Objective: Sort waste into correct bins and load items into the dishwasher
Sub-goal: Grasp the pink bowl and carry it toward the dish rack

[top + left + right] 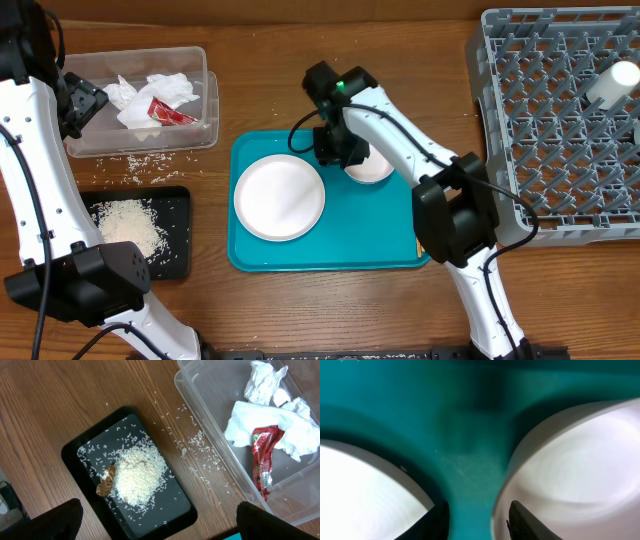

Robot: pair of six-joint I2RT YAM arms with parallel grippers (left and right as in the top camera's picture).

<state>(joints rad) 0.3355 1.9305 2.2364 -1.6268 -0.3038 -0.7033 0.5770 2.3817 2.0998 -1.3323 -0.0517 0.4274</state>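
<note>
Right arm: I have the right arm (400,128) reaching across the teal tray (340,248) to the small white bowl (372,170), which sits at the tray's far side, just beside the round plate (279,197).
Right jaws: partway apart and straddling the bowl's rim, one finger inside the wall, the other on bare teal between bowl and plate. A strip of tray shows between the outer finger and the wall, so I judge nothing is clamped yet.
Why the rim: a pinch on the near wall looks like the only hold a shallow bowl offers from above.
Left arm: the left arm (30,150) is parked over the waste corner, clear of the tray.
Left jaws: wide apart and empty.
Clear tub: the clear tub (208,100) holds the crumpled tissue (260,382) and red wrapper (262,455), the dry rubbish kept together.
Black tray: the black tray (178,240) carries a heap of rice (137,475) with the brown scrap (106,482) touching its edge, the food waste kept apart.
Stray grains: stray grains (140,162) lie scattered on the counter (300,320) between tub and tray.
Dish rack: the dish rack (540,150) stands at the right edge with a white cup (612,82) on its pegs. The bowl and plate are not loaded.
Risk: the plate is close beside the outer finger, so I would lift straight up.
</note>
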